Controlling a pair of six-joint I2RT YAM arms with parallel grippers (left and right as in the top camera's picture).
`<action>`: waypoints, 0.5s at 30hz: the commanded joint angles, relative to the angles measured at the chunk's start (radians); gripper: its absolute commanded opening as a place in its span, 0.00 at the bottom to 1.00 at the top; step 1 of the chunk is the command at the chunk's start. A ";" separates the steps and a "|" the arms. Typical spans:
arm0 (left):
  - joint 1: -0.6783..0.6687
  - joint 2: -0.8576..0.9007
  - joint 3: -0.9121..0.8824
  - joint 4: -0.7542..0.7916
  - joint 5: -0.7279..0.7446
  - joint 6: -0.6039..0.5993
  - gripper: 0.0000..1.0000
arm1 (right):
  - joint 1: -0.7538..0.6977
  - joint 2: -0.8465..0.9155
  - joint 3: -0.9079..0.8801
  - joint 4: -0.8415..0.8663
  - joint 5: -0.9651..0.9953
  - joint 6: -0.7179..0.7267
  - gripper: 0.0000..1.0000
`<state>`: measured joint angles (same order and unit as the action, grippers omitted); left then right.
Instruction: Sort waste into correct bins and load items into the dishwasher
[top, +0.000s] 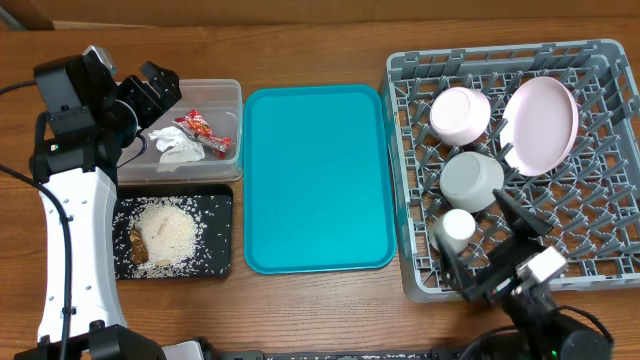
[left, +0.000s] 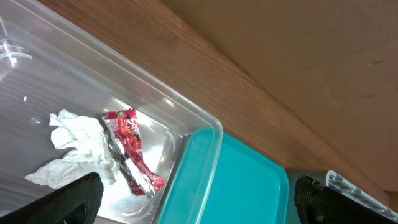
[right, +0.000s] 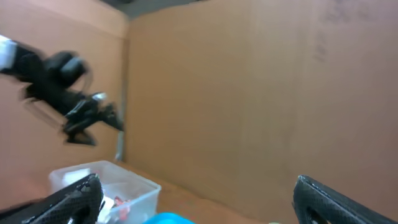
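Observation:
The clear tub (top: 236, 110) holds the red-and-white wrapper (top: 205, 131) and the crumpled napkin (top: 174, 145). My left gripper (top: 155, 90) is open and empty above the tub's left end. In the left wrist view (left: 198, 202) the wrapper (left: 132, 149) and napkin (left: 78, 140) lie below it. The black tray (top: 222, 200) holds rice with brown scraps (top: 165, 232). The grey dish rack (top: 600, 60) holds the plate (top: 540, 122), bowl (top: 460, 112), grey-green cup (top: 472, 178) and white cup (top: 458, 228). My right gripper (top: 485, 245) is open and empty over the rack's front, beside the white cup; it also shows in its own wrist view (right: 199, 202).
The teal serving tray (top: 318, 180) lies between the bins and the rack, its corner next to the tub (left: 249, 180). The right wrist view faces a brown wall, with the tub (right: 134, 186) and my left arm (right: 68, 93) far off.

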<state>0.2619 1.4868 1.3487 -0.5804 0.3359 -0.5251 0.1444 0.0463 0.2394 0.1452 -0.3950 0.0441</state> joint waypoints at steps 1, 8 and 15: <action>-0.002 0.005 0.010 0.001 -0.006 -0.006 1.00 | -0.003 -0.044 -0.078 0.018 0.215 0.110 1.00; -0.002 0.005 0.010 0.001 -0.006 -0.006 1.00 | -0.003 -0.044 -0.197 0.091 0.280 0.111 1.00; -0.002 0.005 0.010 0.001 -0.006 -0.006 1.00 | 0.001 -0.044 -0.232 0.033 0.369 0.117 1.00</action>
<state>0.2619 1.4868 1.3487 -0.5808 0.3355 -0.5251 0.1448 0.0147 0.0181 0.2073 -0.0967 0.1513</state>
